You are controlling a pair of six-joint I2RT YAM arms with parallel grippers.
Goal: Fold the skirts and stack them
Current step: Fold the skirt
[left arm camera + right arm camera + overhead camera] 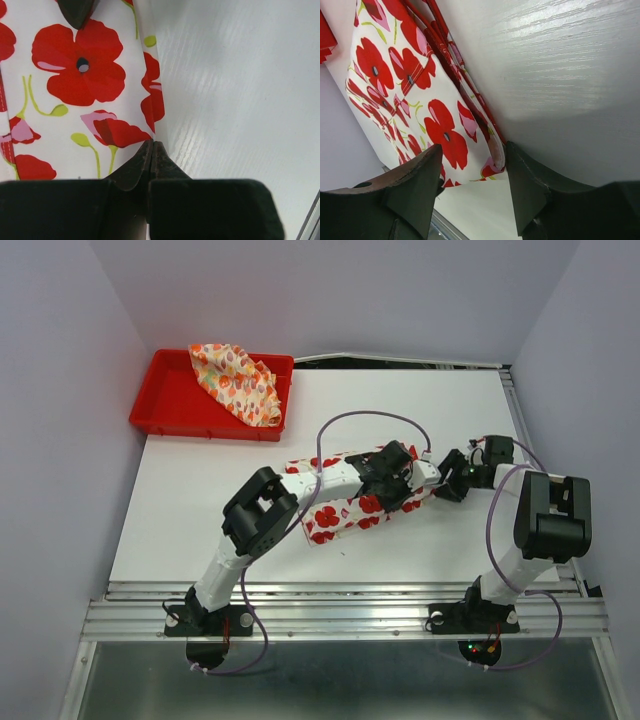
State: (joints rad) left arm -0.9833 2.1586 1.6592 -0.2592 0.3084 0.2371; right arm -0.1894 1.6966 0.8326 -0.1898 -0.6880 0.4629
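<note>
The right gripper occupies the lower edge of the view. Its two dark fingers stand apart with a clear gap between them. The skirt, white with large red flowers, lies on the white table and extends from the top centre down to the gap. One corner of the skirt lies between the fingertips, close to the right-hand finger; contact cannot be confirmed. Red seams and folded layers run along the skirt's right-hand edge. A red tray shows at the upper left edge. A pale wall fills the left side.
</note>
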